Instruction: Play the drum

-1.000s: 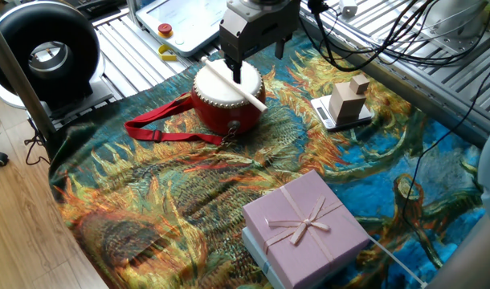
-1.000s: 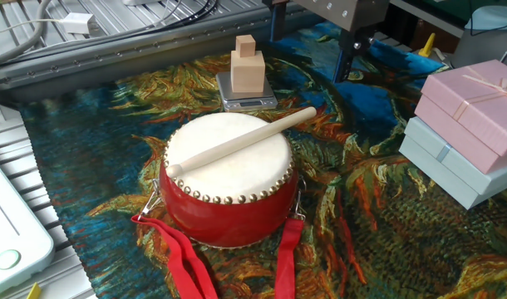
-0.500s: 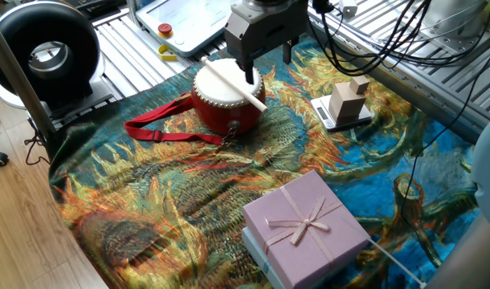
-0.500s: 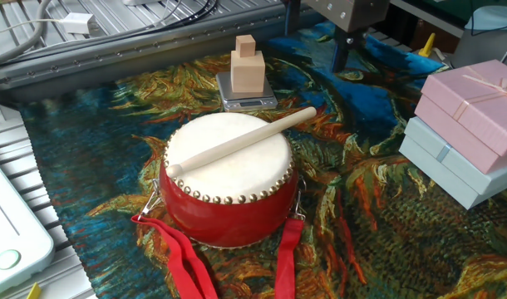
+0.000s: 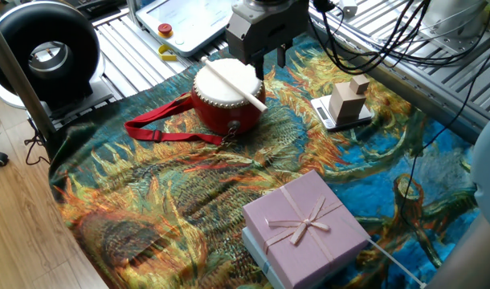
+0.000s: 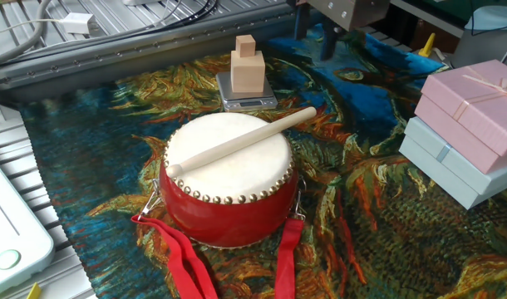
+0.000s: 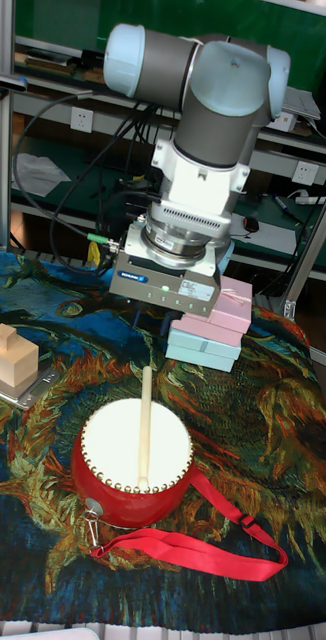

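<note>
Since it moved level, end effector (image 5: 269, 58) seemingly clear of drum (image 6: 228, 178).

We see a sunflower-patterned cloth (image 5: 189, 193) spread over the table, with a pink gift box (image 5: 304, 222) stacked on a pale blue box (image 6: 440, 162) near one corner. A small digital scale (image 6: 246, 98) carries wooden blocks (image 6: 247, 68). Off the cloth stand a black round fan (image 5: 44, 52) and a white device with a red button (image 5: 165, 30).

Upright red drum (image 6: 228, 187), cream skin up
</note>
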Available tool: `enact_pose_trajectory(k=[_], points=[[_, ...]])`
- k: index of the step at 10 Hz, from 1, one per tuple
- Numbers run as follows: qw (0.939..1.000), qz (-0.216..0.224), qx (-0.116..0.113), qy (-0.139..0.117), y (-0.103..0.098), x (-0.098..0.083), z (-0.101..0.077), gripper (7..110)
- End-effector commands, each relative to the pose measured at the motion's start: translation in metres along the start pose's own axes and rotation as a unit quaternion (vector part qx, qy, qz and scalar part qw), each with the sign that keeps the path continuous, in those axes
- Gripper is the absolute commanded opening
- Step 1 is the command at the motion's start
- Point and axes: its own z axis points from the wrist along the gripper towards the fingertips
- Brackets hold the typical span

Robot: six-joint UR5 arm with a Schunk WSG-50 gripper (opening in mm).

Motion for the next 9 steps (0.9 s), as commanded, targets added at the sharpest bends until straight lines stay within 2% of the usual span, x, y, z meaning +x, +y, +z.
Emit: enact_pose_trajectory(k=[1,3,7,8,9], points=[[0.9965,-0.069,0.028,-0.037,-0.014,-0.018,-0.011,7],[0.9952,-0.076,-0.012,-0.060,0.011,-0.031,-0.016,7],[0.9936,-0.070,-0.052,-0.072,0.031,-0.037,-0.024,7],[0.9936,-0.068,-0.054,-0.073,0.032,-0.037,-0.024,22],[0.9935,-0.066,-0.057,-0.073,0.033,-0.037,-0.024,22]])
